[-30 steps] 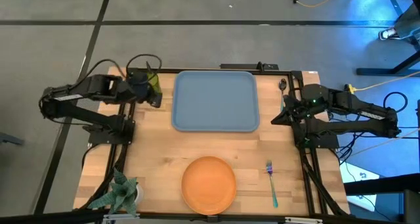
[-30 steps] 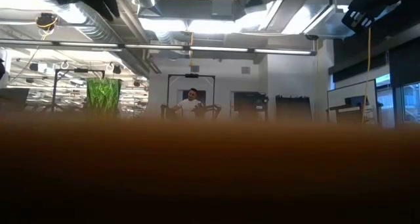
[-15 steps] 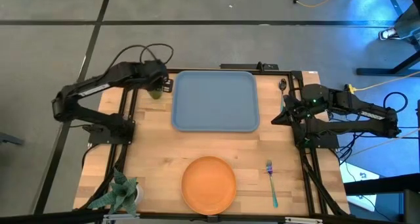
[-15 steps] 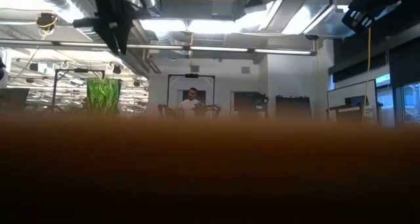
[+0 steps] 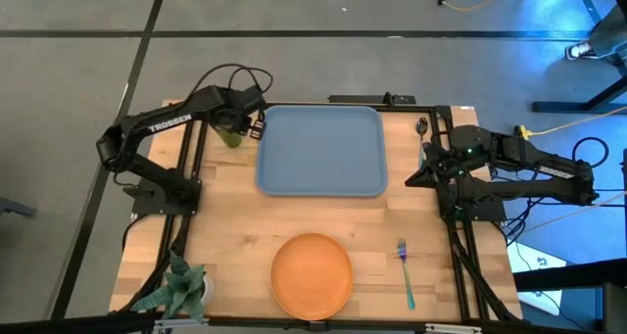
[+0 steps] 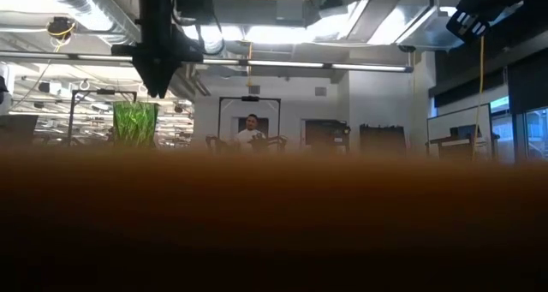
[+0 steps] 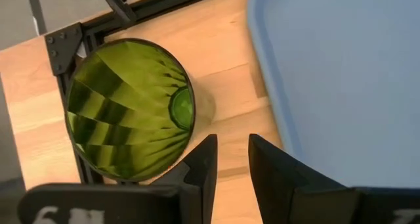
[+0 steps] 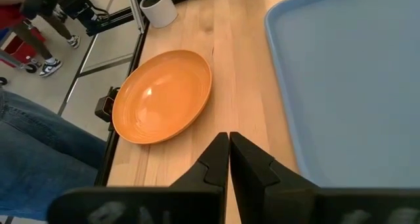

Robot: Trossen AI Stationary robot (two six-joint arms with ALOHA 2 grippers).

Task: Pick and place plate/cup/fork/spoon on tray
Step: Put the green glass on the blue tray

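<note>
- The left arm [image 5: 157, 128] is matte black, built of slim tube links, with white "TROSSEN" lettering along 1 link.
- Thin black cables [image 5: 235, 76] loop out above its wrist.
- The left gripper [image 7: 230, 159] has 2 dark, flat, tapered fingers with a narrow gap between them.
- The right arm [image 5: 534, 163] is equally black, with a small green light near its wrist.
- The right gripper [image 8: 229, 159] has 2 dark wedge-shaped fingers pressed together.
</note>
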